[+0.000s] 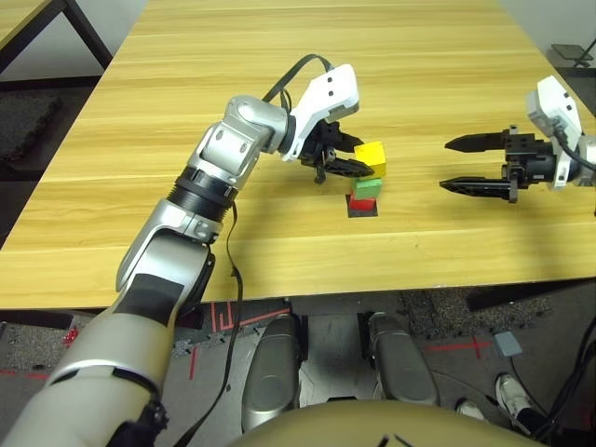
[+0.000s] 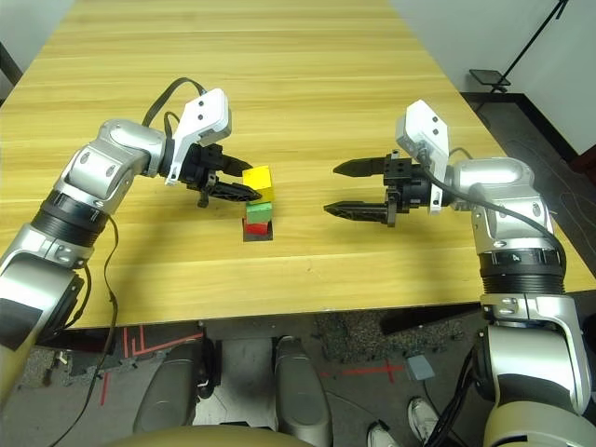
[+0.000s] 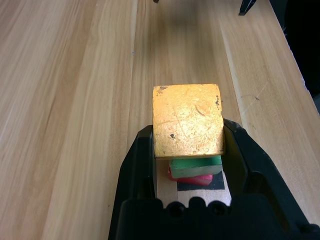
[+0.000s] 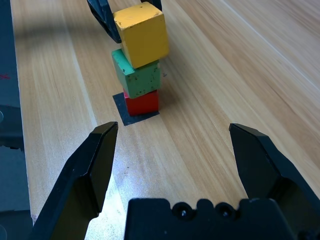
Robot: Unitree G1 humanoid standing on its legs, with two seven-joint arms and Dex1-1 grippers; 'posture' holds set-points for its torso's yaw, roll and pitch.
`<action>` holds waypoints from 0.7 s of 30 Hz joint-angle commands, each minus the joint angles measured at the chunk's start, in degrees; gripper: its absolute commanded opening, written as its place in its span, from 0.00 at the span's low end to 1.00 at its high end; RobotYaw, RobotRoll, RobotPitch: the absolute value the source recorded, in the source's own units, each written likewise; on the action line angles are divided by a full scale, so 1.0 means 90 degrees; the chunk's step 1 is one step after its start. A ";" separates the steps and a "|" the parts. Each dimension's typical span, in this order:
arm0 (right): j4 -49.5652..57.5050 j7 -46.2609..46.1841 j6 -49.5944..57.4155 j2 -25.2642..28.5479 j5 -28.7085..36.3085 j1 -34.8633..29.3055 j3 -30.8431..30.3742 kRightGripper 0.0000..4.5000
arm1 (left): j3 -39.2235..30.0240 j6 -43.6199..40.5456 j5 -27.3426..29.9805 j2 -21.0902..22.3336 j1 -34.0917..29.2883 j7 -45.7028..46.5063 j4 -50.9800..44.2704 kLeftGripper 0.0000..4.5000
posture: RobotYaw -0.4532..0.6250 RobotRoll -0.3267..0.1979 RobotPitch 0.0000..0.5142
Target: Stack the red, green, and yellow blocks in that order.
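On the pale wooden table [image 1: 186, 112], the small green cube [image 4: 137, 75] sits on the small red cube [image 4: 142, 103], which rests on a flat black square patch [image 4: 131, 114]. The left gripper [image 3: 188, 150] pinches the small yellow cube [image 3: 187, 120] atop the green one. To the right, the right gripper [image 2: 346, 189] hovers with fingers spread wide.

Table [image 1: 186, 140]: pale wood-grain top with long planks running from side to side, lit evenly, soft sheen at the far end.
Second table [image 1: 37, 23]: at 10 o'clock, a wooden corner on a black metal frame.
Floor [image 1: 447, 317]: dark grey speckled carpet below the near table edge, toward 6 o'clock.
Floor marks [image 1: 470, 347]: red tape crosses and lines on the carpet, at 5 and 7 o'clock.
Grey patch [image 1: 508, 344]: small square on the floor at 5 o'clock.
Stand [image 2: 531, 51]: black tripod-like pole and flat base at 2 o'clock.
Wall [image 2: 559, 74]: plain light grey, at 2 o'clock.
Shoes [image 1: 507, 396]: a person's, light-coloured, at 5 o'clock.
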State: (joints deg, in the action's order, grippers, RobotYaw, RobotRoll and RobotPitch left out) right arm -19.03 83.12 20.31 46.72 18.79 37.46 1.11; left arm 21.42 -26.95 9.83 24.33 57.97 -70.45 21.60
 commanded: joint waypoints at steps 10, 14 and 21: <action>-0.0265 -0.0075 -0.0163 0.0035 -0.0033 0.0073 -0.0008 1.00 | 0.0015 -0.0570 -0.0078 0.0089 0.0046 -0.0157 -0.0457 0.42 | 0.57 0.57 0.26; -0.0336 -0.0107 -0.0202 0.0012 -0.0041 0.0100 -0.0029 1.00 | 0.0034 -0.0794 -0.0072 0.0083 0.0028 -0.0124 -0.0652 0.42 | 0.57 0.58 0.26; -0.0353 -0.0171 -0.0198 -0.0006 -0.0029 0.0110 -0.0029 1.00 | 0.0079 -0.0994 -0.0079 0.0066 -0.0094 -0.0069 -0.0910 0.42 | 0.57 0.58 0.27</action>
State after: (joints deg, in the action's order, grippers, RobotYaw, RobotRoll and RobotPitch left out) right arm -22.11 81.83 18.93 46.65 18.75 37.98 0.98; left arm 21.37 -35.21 9.61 24.92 57.87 -71.25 14.59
